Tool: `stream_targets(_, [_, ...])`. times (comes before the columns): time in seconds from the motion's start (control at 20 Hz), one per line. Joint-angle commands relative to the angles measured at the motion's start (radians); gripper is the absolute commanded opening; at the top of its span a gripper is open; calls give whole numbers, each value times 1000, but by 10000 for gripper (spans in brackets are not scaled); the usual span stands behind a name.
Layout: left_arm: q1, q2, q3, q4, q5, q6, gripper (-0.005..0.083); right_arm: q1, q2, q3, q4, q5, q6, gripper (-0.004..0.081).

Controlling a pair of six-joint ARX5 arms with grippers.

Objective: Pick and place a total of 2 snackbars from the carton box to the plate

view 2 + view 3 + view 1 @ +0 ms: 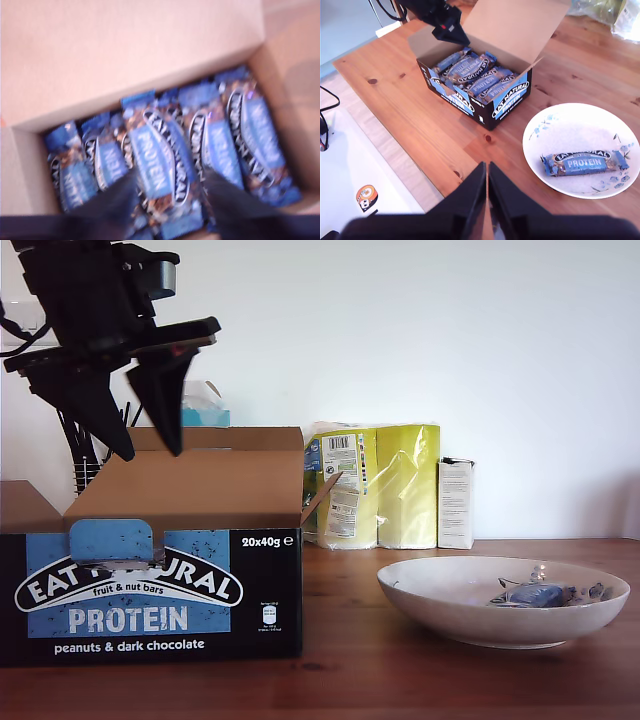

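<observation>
Looking at your feeds: one snackbar (pixel 585 164) lies flat in the plate (pixel 560 135), label up, blue-and-dark shiny wrapper with pale "PROTEIN" print. Its long axis runs at a moderate slant to the bars packed in the carton box (pixel 485 80). In the exterior view you only see it as a blue glint (pixel 540 594) low inside the plate (pixel 440 590), toward the exterior view's right.

Remaining bars (pixel 160 165) sit side by side in the carton box (pixel 100 55), long axes parallel, running between the box's printed front and its back flap. Same wrappers; the first wrist view is blurred, print only partly legible.

My first gripper (pixel 150 450) hangs above the open carton box (pixel 150 580) at the exterior view's left, jaws parted wide, nothing between them, tips pointing down at the bars. In its own view the fingers (pixel 235 205) straddle the middle bar, not touching it that you can tell.

My second gripper (pixel 487 175) is well above the wooden table (pixel 590 65), jaws pressed together, empty. Carton box and plate sit near each other, apart.
</observation>
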Motion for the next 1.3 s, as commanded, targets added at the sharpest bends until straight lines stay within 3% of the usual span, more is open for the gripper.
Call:
stream_targets(0.0, [-2, 48, -12, 20, 1, -9, 627, 4, 6, 12, 5, 0, -10, -13])
stream_targets(0.55, [19, 251, -12, 87, -5, -5, 618, 4, 16, 12, 11, 0, -26, -13])
stream_targets(0.9, [21, 315, -12, 85, -15, -8, 546, 4, 16, 12, 11, 0, -26, -13])
stream_targets(1.25, [21, 317, -11, 64, -14, -4, 279, 4, 16, 12, 11, 1, -26, -13])
